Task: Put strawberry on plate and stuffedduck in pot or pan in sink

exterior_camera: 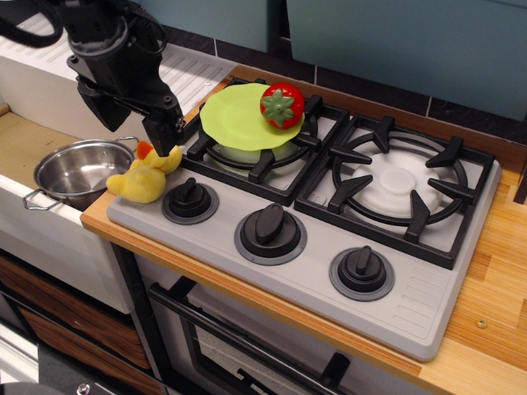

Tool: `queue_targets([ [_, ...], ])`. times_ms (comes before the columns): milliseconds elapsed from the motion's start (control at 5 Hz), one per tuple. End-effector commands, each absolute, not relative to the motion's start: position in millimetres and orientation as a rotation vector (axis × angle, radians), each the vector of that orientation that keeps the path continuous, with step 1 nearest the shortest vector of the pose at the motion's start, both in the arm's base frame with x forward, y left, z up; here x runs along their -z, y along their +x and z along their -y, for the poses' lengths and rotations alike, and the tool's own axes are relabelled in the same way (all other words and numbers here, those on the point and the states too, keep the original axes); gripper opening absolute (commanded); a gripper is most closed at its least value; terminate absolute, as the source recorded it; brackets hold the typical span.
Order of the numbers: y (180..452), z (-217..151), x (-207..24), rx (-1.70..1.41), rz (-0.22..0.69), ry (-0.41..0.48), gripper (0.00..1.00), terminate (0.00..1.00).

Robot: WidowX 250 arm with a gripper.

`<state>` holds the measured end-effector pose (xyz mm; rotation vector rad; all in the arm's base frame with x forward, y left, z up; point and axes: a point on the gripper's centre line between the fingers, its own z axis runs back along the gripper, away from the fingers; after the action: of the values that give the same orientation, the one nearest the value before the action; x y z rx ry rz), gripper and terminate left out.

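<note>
Fingers (pixel 165 132) of the black gripper (pixel 136 115) stood spread apart, with both of them plain to see; the nearer one's tip hung right at the head of the stuffed duck (pixel 144 174), touching or just short of it, I could not tell which. Nothing was pinched between them.

The duck lay at the stove's front left corner, tight against the rim of the steel pot (pixel 78 171), which sat in the sink (pixel 25 144) just left of the stove. The strawberry (pixel 282 104) rested on the far right edge of the lime-green plate (pixel 235 115), over the stove's rear left burner, so that half of the task looked finished.

Risk, as I judged it, lay in the approach: the fingers sat over the duck's head rather than its body, so a closing grip could catch only the beak or slide off the soft plush. A push instead of a pinch might shove the duck off the stove's corner, onto the tabletop (pixel 103 222) edge or down beside the pot rather than into it.
</note>
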<state>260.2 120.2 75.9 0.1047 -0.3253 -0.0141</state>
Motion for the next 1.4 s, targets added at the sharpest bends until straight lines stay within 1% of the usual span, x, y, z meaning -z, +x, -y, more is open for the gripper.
queue_targets([
  [0,272,-130,-80,0.018,0.427,0.159,1.0,0.0],
  [200,274,-132,-73,0.001,0.402,0.168,1.0,0.0],
  [400,275,-127,-68,-0.02,0.353,0.159,1.0,0.0],
  [600,279,-120,-59,-0.022,0.316,0.129,1.0,0.0],
  [1200,291,-111,-29,-0.004,0.314,0.026,1.0,0.0],
])
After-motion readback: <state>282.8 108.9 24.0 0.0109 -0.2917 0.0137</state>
